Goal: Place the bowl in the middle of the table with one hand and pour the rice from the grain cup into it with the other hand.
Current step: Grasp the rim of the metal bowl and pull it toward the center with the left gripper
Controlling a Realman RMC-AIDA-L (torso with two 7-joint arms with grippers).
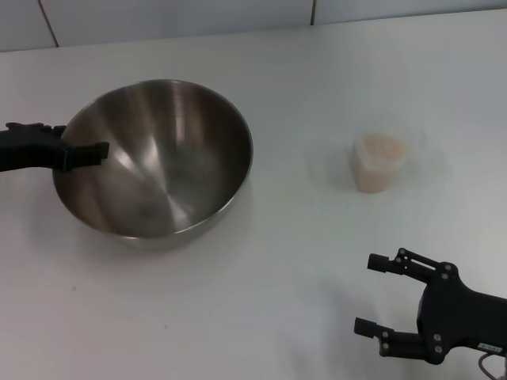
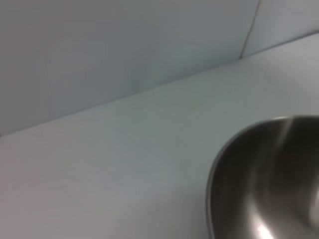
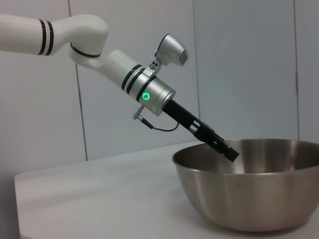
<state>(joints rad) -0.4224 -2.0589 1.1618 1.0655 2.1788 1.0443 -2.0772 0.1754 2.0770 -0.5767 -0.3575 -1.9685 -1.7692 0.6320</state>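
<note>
The steel bowl point(image 1: 158, 158) sits on the white table point(image 1: 277, 277), left of the middle. My left gripper point(image 1: 67, 146) is at its left rim, one finger inside and one outside, shut on the rim. The right wrist view shows the same grip: the left gripper point(image 3: 225, 148) on the rim of the bowl point(image 3: 259, 194). The left wrist view shows part of the bowl point(image 2: 269, 184). The clear grain cup point(image 1: 379, 162), filled with pale rice point(image 1: 381, 147), stands upright to the right of the bowl. My right gripper point(image 1: 364, 293) is open and empty, near the front right of the table.
A grey wall point(image 1: 158, 16) runs along the table's far edge. Bare tabletop lies between the bowl and the cup and in front of both.
</note>
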